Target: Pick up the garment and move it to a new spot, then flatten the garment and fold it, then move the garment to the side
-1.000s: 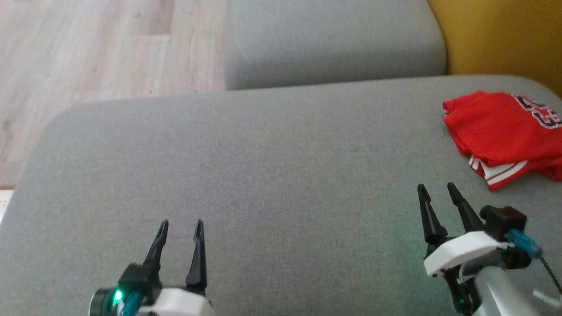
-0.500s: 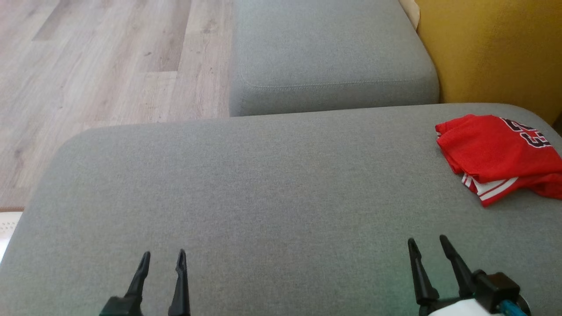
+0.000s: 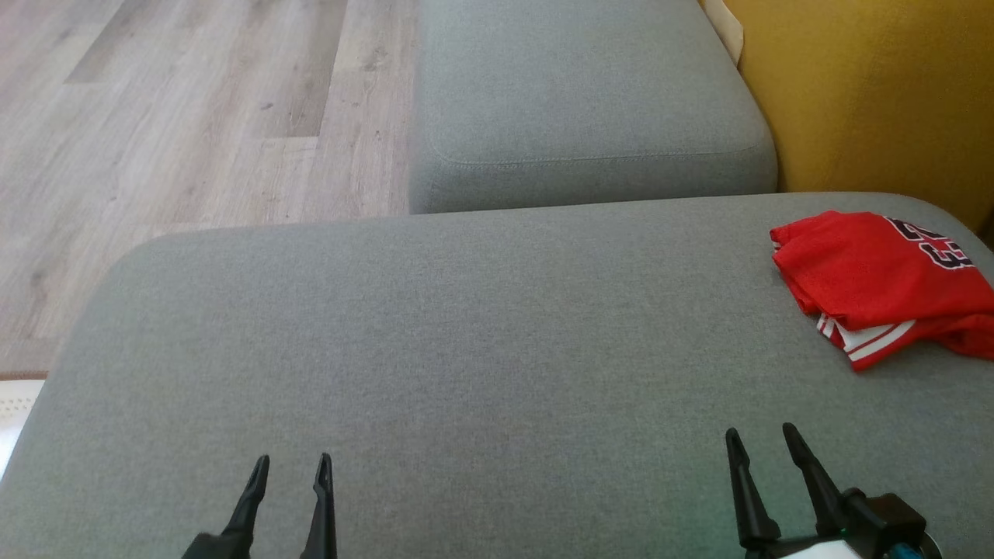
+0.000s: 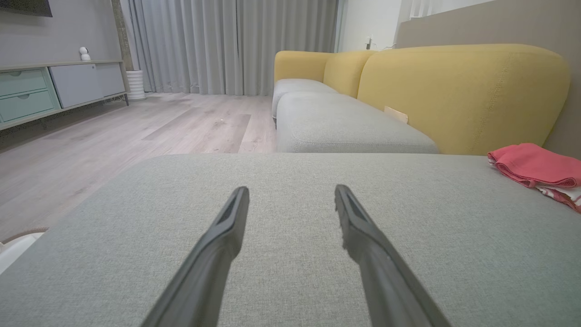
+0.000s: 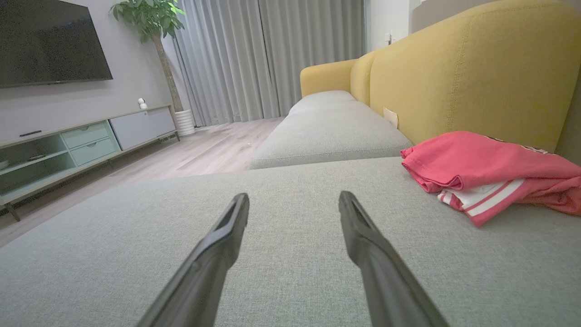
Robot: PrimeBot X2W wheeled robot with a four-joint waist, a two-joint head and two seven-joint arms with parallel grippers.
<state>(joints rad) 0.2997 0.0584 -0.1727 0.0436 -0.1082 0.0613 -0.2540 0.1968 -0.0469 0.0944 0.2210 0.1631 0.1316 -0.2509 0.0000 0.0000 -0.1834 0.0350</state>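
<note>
Nearest to the robot, the left gripper point(image 3: 294, 460) and the right gripper point(image 3: 759, 429) hang over the near part of the big grey cushion point(image 3: 466, 349), well apart from each other and pointing forward. Both have their fingers spread with a moderate gap and hold nothing; in the wrist views, bare grey fabric is seen through each gap. Further away on the right, the red garment point(image 3: 870, 272) lies on the same cushion near its far right corner. It is a compact bundle in layers, with a white striped hem coming out at its near edge and dark digits on top. Whether it touches the yellow backrest point(image 3: 877, 93) behind it, I cannot tell. To my judgement it is already folded and put aside, so what remains is to bring the arms to rest. The right gripper is the nearer one to the bundle, so it should go straight back and not sideways, otherwise a finger could catch the striped hem and open the fold. Behind stands a second grey cushion point(image 3: 582, 93), and the wooden floor point(image 3: 194, 116) is on the left.
</note>
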